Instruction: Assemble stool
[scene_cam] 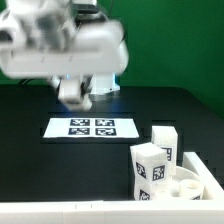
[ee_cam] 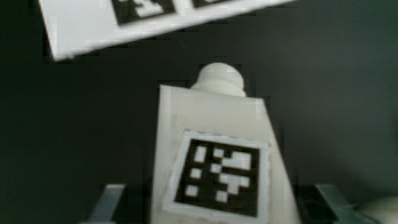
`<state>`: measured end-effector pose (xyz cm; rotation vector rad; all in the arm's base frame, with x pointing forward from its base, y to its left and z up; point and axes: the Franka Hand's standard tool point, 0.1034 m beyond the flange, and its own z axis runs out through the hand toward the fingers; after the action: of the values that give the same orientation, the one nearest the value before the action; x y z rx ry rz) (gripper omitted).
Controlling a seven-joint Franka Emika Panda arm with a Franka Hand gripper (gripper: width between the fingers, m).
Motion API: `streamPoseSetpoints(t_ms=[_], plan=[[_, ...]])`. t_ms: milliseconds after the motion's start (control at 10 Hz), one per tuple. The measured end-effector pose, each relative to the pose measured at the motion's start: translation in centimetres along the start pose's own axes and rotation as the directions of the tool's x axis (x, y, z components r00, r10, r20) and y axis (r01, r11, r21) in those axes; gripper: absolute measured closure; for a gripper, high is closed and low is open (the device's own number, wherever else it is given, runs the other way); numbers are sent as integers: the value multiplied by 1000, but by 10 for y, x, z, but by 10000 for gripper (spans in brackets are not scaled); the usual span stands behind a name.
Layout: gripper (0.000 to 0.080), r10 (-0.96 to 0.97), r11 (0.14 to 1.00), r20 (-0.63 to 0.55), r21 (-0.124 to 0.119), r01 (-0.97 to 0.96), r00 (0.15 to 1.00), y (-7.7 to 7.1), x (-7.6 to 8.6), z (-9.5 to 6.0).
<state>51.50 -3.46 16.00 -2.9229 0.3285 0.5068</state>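
Note:
A white stool leg (ee_cam: 217,140) with a black-and-white tag lies lengthwise between my fingers, its round knob pointing toward the marker board. My gripper (ee_cam: 224,200) is partly closed, with the fingers gripping the leg's sides. In the exterior view my gripper (scene_cam: 75,100) hangs low behind the marker board, blurred, and that leg shows between its fingers. The round seat disc (scene_cam: 188,186) lies at the front on the exterior view's right. Two tagged legs (scene_cam: 150,168) (scene_cam: 164,140) stand upright by it.
The marker board (scene_cam: 92,127) lies flat mid-table, in front of my gripper; its edge shows in the wrist view (ee_cam: 160,25). A long white bar (scene_cam: 205,170) runs along the seat's near side. The table top is black.

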Motion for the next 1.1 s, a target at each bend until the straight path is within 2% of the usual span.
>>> streamPoseSetpoints(t_ms=[100,200,400,500,600,800,900,1000,1100], plan=[[478,-47,998,-47,-35,45,998,-17,7,-16],[478,-76,996,-91,-59,70,993,-22,7,-13],[478,-75,997,-259,-54,63,963,-19,13,-11],[478,-92,995,-323,-73,72,942,-24,16,-13],[478,-159,982,-341,-155,111,927,-40,23,-21],[478,-286,949,-440,-252,188,852,-88,45,-39],[478,-303,942,-464,-278,188,832,-112,48,-34],[478,-335,936,-515,-282,213,789,-128,51,-30],[478,-339,937,-578,-274,215,742,-122,52,-32]])
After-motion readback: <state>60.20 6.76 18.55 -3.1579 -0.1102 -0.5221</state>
